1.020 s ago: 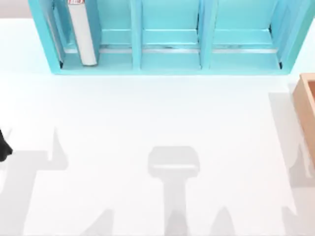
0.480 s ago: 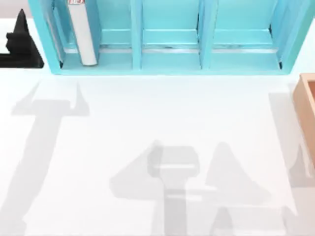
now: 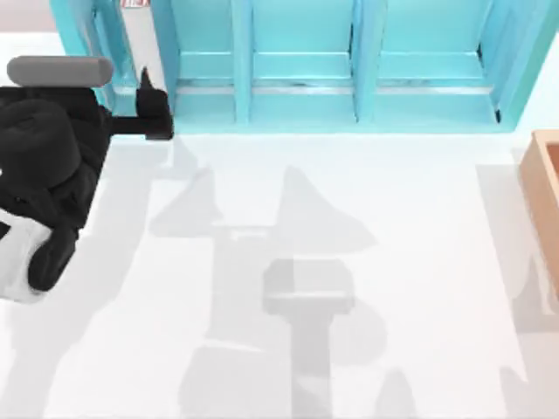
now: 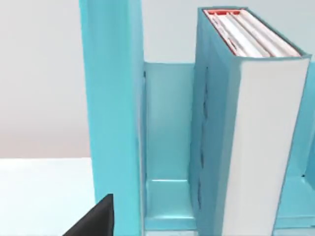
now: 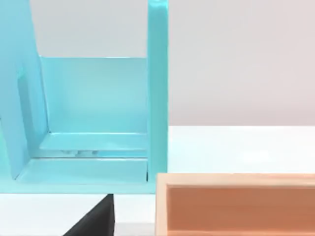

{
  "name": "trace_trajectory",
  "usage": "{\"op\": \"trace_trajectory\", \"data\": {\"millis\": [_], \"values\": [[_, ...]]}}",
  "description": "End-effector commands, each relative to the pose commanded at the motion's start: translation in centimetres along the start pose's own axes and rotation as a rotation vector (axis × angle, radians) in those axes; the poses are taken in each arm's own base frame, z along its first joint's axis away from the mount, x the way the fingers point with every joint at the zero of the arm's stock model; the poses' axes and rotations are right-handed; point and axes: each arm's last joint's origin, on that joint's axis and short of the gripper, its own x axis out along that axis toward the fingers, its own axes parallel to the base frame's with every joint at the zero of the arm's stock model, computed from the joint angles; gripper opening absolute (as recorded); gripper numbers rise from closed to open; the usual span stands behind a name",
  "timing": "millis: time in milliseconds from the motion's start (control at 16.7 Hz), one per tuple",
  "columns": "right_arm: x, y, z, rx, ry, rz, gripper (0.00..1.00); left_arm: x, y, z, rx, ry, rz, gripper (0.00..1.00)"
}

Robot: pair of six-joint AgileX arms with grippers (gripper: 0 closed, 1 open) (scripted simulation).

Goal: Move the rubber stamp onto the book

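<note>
Since you're looking top-down first: your left arm's black bulk sits over the left side of the white table (image 3: 367, 192), and the left gripper (image 3: 150, 105) is right at the front edge of the light-blue shelf unit (image 3: 301, 105), at the mouth of its leftmost compartment. From up there you can't tell if the claw is open or closed. The shelf runs along the far edge of the table, and an orange-brown box (image 3: 546, 188) pokes in at the right edge, well apart from the left gripper.

Over in the left wrist view, the book (image 4: 266, 147) is standing upright inside the shelf, teal-blue cover on its side and white spine facing the camera. It's just beside a vertical shelf wall, with a narrow gap between them. A black bit of the gripper shows low in the view, so that one's claw state is a can't-tell as well.

Right wrist view: the right gripper (image 5: 96, 219) is a dark wedge near the table, state can't be told. It faces the shelf's end compartment, with the box just beside the shelf's outer wall.
</note>
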Motion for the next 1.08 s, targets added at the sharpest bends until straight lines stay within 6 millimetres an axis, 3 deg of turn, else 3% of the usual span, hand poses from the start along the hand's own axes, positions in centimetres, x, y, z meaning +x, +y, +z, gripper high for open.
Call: {"op": "trace_trajectory", "data": {"millis": [180,360,780,1080], "values": [[0.0,0.0,0.0,0.0,0.0,0.0,1.0,1.8,-1.3,-3.4,0.008,0.024,0.004,1.0],[0.0,0.0,0.0,0.0,0.0,0.0,1.0,2.6,-2.1,-5.1,0.01,0.027,0.003,1.0],[0.0,0.0,0.0,0.0,0.0,0.0,1.0,3.0,-2.1,-5.3,0.01,0.03,0.005,1.0],[0.0,0.0,0.0,0.0,0.0,0.0,1.0,7.3,-2.4,-5.5,0.01,0.026,0.003,1.0]]}}
